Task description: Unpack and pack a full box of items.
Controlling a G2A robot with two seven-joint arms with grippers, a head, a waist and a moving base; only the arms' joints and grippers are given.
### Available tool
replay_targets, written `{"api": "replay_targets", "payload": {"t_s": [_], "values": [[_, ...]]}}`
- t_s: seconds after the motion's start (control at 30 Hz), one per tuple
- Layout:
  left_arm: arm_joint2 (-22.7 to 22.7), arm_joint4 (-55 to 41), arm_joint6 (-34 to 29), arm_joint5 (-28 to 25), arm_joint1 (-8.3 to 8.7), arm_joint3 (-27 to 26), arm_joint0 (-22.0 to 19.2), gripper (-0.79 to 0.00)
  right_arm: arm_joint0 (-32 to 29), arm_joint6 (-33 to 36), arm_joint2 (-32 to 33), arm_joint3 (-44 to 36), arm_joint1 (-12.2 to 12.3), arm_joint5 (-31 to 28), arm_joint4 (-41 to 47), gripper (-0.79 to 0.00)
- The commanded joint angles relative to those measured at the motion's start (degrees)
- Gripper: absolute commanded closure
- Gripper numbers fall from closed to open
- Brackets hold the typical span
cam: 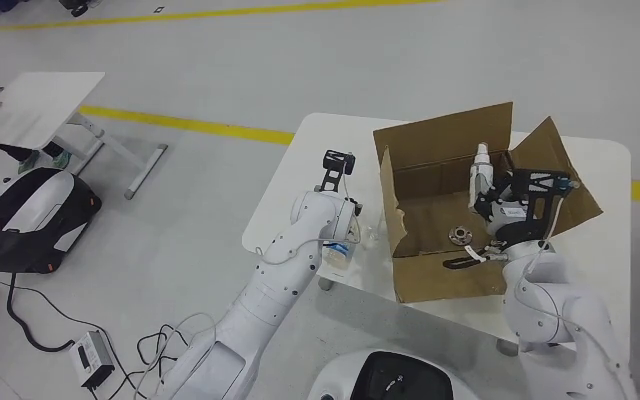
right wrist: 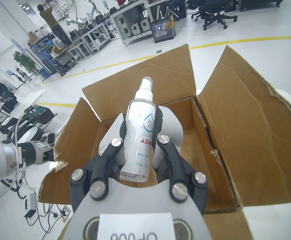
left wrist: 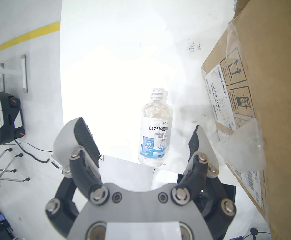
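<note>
Robotics lab: yellow floor line [right wrist: 227,43], equipment-laden workbenches [right wrist: 95,34], bench-mounted robot arm [right wrist: 75,21], office chairs [right wrist: 213,16].

Printed labels are showing on the clear bottle [left wrist: 155,134] and white spray bottle [right wrist: 142,136]; handling symbols are marking the cardboard box [left wrist: 250,91].

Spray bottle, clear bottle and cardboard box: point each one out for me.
spray bottle [right wrist: 139,136], right wrist view, on its white body.
clear bottle [left wrist: 155,138], left wrist view, on its label.
cardboard box [cam: 445,145], top view, on its far flap.
</note>
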Motion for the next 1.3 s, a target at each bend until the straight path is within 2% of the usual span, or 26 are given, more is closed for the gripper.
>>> {"api": "replay_targets", "payload": {"t_s": [0.0, 0.13, 0.43, 0.77, 0.87, 0.97, 1.07, 1.27], "values": [[0.0, 0.0, 0.0, 0.0, 0.0, 0.0, 0.0, -0.785, 0.0, 0.0, 0.0, 0.0, 0.0, 0.0, 0.0, 0.0], [0.0, 0.0, 0.0, 0.0, 0.0, 0.0, 0.0, -0.785, -0.1, -0.3, 0.0, -0.1, 0.0, -0.1, 0.1, 0.0], [0.0, 0.0, 0.0, 0.0, 0.0, 0.0, 0.0, -0.785, -4.0, -9.2, 1.5, -3.2, 0.0, -0.6, -0.1, 0.0], [0.0, 0.0, 0.0, 0.0, 0.0, 0.0, 0.0, -0.785, -12.2, -14.1, 6.2, -9.1, 0.7, -3.7, 0.5, 0.0], [0.0, 0.0, 0.0, 0.0, 0.0, 0.0, 0.0, -0.785, -15.0, -13.8, 7.8, -10.3, 1.1, -5.4, -0.8, 0.0], [0.0, 0.0, 0.0, 0.0, 0.0, 0.0, 0.0, -0.785, -16.2, -11.4, 8.7, -9.6, 1.2, -4.3, -0.6, 0.0], [0.0, 0.0, 0.0, 0.0, 0.0, 0.0, 0.0, -0.785, -16.0, -10.1, 8.7, -8.8, 1.1, -3.4, -0.5, 0.0], [0.0, 0.0, 0.0, 0.0, 0.0, 0.0, 0.0, -0.785, -13.8, -6.7, 6.8, -8.6, 1.3, -4.2, -6.2, 0.0]]}}
